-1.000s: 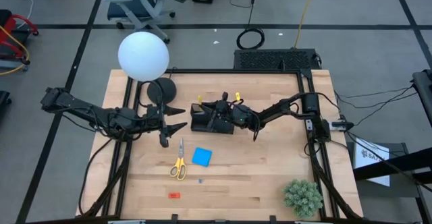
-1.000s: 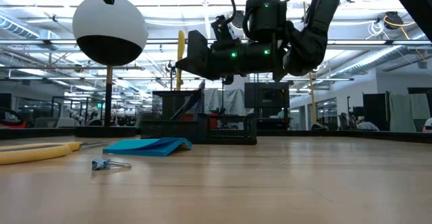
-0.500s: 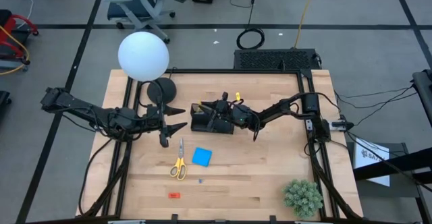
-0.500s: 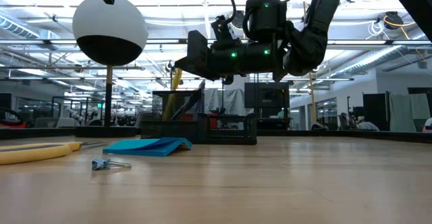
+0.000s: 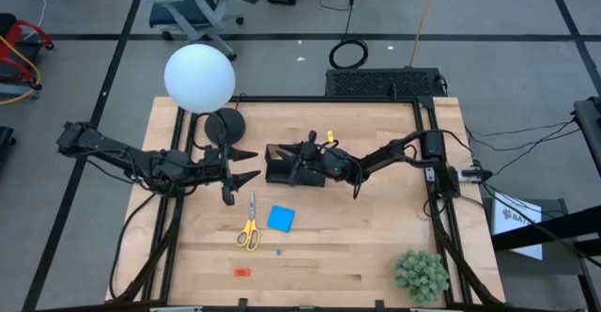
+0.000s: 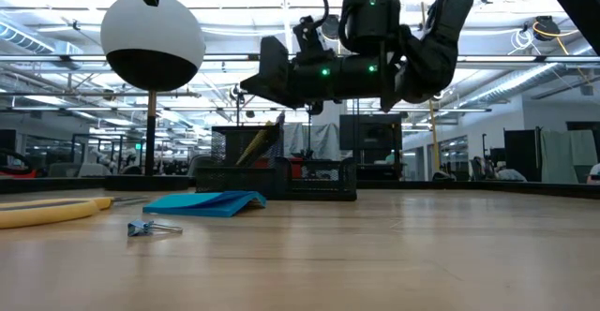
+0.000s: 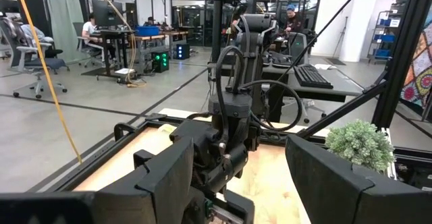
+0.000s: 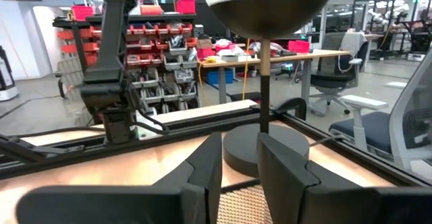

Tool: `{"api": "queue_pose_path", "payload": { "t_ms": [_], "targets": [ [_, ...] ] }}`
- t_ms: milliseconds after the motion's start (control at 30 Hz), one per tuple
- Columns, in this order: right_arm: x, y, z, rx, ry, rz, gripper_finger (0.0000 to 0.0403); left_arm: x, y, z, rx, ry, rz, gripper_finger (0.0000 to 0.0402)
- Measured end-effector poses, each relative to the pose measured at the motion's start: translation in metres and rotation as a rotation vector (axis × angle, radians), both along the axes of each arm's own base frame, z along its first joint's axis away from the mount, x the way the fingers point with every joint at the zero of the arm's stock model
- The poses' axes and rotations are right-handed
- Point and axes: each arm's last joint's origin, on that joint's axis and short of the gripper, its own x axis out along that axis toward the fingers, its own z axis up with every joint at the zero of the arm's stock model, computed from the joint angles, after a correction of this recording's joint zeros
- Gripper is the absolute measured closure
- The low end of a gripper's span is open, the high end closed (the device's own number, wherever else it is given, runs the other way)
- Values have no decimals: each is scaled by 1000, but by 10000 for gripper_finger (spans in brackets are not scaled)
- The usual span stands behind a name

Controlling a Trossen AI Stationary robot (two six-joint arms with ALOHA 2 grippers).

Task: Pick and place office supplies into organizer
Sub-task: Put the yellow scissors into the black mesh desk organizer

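Risk: a yellow pen leans tilted in the organizer; my guess is it could tip out over the mesh wall if the right claw brushes it while lifting away.
Risk 2: the right claw hangs directly over the organizer; a low exit path could snag the rim and drag the whole tray.
Right arm pose: reaches from the right edge across the tabletop, forearm nearly level, claw pointing toward the lamp base.
Right claw state: fingers parted by a narrow gap, nothing between them in the right wrist view.
Left arm pose: stretched in from the left edge, claw just beside the organizer's left end, hovering above the tabletop.
Left claw state: spread wide, empty.
Organizer: mid-tabletop, between the two claws.
Loose supplies: yellow-handled scissors and blue pad lie near each other below the organizer; a small binder clip and a tiny red piece further toward the near edge.
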Motion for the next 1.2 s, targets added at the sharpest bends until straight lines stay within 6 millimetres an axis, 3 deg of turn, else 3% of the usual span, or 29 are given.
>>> {"api": "queue_pose_path", "payload": {
  "t_ms": [467, 667, 800, 967, 1100, 1200],
  "targets": [
    [-1, 11, 14, -18, -58, 27, 322, 0, 0, 0, -15, -4, -1, 158],
    [-13, 9, 55, 5, 8, 10, 329, 0, 0, 1, -40, -17, -2, 158],
    [-33, 5, 88, -74, 121, -153, 334, 0, 0, 3, -87, -48, -4, 158],
    [-63, 1, 137, -118, 103, -334, 342, 0, 0, 5, -106, -69, -6, 158],
    [-85, -7, 163, -184, 111, -576, 349, 0, 0, 5, -103, -69, -6, 158],
    [-96, -11, 180, -220, 79, -622, 353, 0, -1, 6, -94, -73, -27, 158]
  ]
}}
